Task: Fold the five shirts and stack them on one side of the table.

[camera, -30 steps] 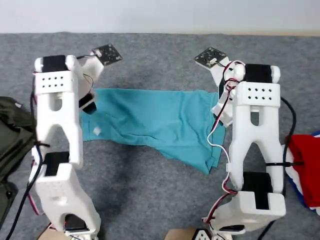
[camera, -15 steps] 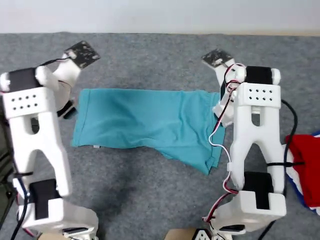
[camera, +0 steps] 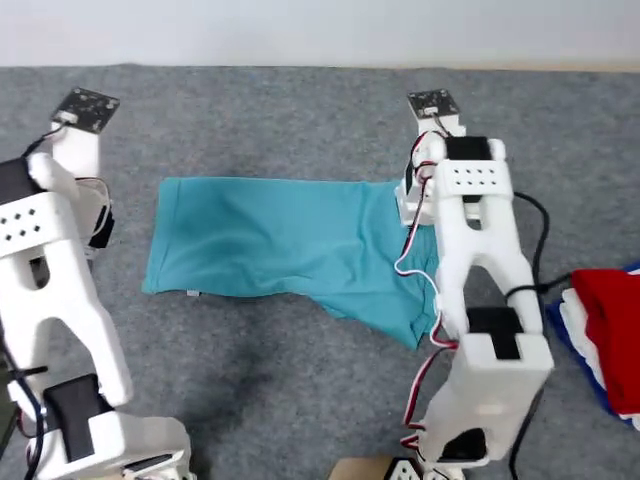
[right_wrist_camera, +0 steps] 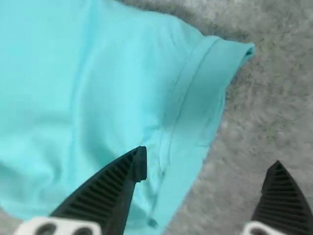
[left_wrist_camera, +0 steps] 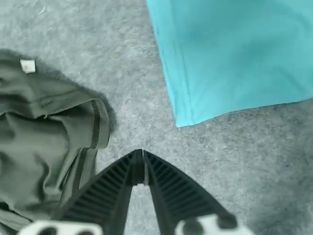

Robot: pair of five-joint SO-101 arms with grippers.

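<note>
teal shirt (camera: 270, 240): flat on the middle of the bench (camera: 300, 110), partly folded, with one corner trailing toward the right arm's base.
left pincer (left_wrist_camera: 142, 154): fingers pressed together with nothing between them, over bare bench between the teal shirt's corner and the olive shirt (left_wrist_camera: 39, 132).
right pincer (right_wrist_camera: 209, 157): spread wide, one finger over the teal sleeve hem, the other over bare bench.
olive shirt: crumpled at the bench's left edge, near the teal shirt but not touching it.
red shirt (camera: 610, 320): at the right edge, on white and blue cloth, well apart from the teal shirt.
</note>
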